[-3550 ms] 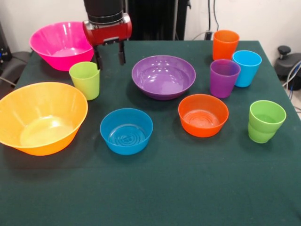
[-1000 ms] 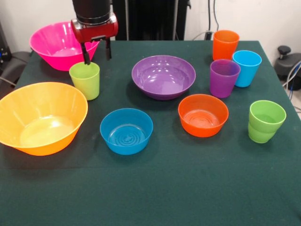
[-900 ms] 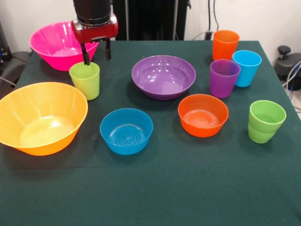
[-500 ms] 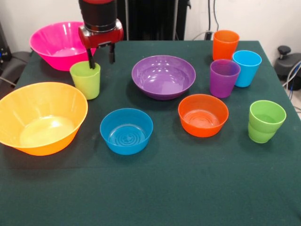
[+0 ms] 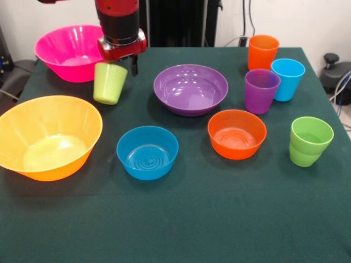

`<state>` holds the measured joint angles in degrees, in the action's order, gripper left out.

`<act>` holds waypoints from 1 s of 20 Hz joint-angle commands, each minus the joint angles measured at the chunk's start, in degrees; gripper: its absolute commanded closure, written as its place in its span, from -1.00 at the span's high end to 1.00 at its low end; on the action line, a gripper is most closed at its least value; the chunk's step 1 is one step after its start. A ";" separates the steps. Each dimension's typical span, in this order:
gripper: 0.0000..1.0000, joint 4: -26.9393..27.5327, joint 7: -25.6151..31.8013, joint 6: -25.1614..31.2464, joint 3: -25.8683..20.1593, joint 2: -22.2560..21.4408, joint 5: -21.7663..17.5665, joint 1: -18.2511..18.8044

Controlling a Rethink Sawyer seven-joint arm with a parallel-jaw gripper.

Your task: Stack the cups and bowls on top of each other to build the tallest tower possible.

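The red-and-black gripper (image 5: 123, 68) tilts the lime-yellow tapered plastic cup (image 5: 108, 83) by its rim, fingers open, the cup still on the dark green surface (image 5: 192, 219). The cup leans tilted on the table beside the wide shallow purple plastic bowl (image 5: 190, 89). Risk: the smooth wall may slip from the one-sided rim contact; a further push may topple the cup.

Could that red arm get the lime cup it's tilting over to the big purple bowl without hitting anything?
Probably yes. The end effector tilts the lime-yellow cup by its rim, still on the table. The purple bowl sits just beside it, open and empty, with only bare table between them.
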<state>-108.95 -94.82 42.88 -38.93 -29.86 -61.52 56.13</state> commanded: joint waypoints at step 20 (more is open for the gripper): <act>1.00 -2.44 16.61 4.45 -10.20 -12.36 11.72 -1.82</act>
<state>-110.08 -94.82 42.90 -44.37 -39.73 -51.35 56.93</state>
